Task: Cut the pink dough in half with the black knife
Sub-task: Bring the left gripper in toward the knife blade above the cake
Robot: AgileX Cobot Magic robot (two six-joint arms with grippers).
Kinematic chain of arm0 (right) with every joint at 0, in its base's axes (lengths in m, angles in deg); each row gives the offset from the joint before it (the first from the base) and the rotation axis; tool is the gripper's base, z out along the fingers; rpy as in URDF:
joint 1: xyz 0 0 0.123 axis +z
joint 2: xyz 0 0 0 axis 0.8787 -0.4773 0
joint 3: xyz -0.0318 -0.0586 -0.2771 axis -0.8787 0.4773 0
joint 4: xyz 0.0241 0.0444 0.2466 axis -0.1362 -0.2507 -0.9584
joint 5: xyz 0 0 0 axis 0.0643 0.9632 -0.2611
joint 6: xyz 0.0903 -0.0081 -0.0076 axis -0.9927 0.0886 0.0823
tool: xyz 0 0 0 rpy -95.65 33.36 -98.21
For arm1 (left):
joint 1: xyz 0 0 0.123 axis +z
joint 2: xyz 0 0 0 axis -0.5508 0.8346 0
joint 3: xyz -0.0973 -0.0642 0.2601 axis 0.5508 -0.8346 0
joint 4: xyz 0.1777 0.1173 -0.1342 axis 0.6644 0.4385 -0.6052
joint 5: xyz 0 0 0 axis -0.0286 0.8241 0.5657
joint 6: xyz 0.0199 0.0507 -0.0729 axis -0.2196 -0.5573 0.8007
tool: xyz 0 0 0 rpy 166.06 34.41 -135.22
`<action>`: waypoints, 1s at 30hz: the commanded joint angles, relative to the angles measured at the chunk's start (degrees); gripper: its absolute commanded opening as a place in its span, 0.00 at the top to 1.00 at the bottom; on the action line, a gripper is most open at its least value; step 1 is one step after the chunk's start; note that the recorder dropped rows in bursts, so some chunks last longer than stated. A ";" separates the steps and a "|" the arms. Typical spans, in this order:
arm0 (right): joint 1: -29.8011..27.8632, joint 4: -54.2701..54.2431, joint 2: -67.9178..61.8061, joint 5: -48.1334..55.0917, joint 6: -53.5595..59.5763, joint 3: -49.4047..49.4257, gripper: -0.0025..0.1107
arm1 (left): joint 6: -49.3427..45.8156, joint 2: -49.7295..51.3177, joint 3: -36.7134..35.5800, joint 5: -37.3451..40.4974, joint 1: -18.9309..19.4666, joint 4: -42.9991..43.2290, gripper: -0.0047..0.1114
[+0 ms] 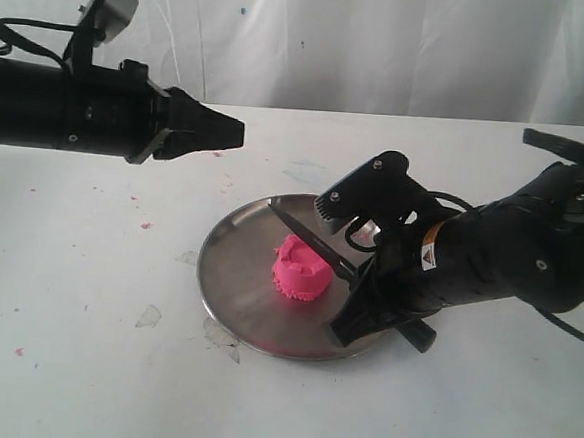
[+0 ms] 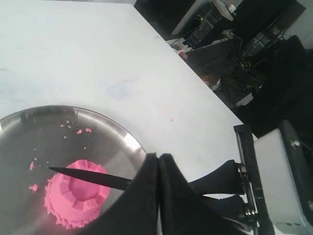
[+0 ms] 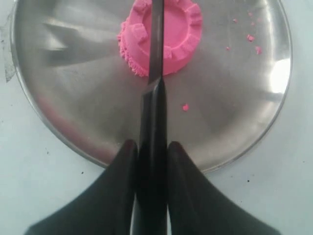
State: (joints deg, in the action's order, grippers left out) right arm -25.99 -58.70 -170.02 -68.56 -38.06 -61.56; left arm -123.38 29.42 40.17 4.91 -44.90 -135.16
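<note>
We see the pink dough sitting near the middle of the round steel plate on the white surface, still one piece. It's a small squat cylinder with a dented top and a ragged, notched rim, plus crumbs at its base. A few pink specks lie loose on the plate.

The right gripper has its jaws pinching the black knife by the thicker handle, blade pointing out across the dough. From the right wrist view the blade runs roughly over the dough's centre line. In the left wrist view the tip pokes past the far side of the dough. We can't tell if the edge is touching the top or just above it.

The left gripper hangs well apart from the plate, over bare surface, jaws pressed together, holding nothing.

Handling, our guess: the dough looks soft and crumbly, light, likely to squash or shed bits rather than slice clean, and it may stick to the blade. The plate is smooth, shiny metal, so the dough could slide under a sideways push. A straight downward press seems safest. The knife looks stiff, slim and matte; the handle is the right place to grip it.
</note>
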 commanded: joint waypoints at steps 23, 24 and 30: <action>0.08 -0.08 -8.57 -0.90 0.65 -4.40 0.98 | -10.36 25.40 8.76 10.89 -0.32 -10.08 0.96; 0.08 -0.08 -8.81 -0.90 0.65 -4.40 0.98 | -10.80 25.81 8.76 10.89 -0.59 -10.08 0.96; 0.08 -0.08 -8.93 -0.67 0.65 -4.40 0.98 | -12.03 26.83 8.76 10.89 -0.81 -10.08 0.96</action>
State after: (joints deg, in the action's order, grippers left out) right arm -25.99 -58.70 -179.04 -69.09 -38.06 -65.51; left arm -134.58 56.25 48.63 14.67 -45.40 -143.88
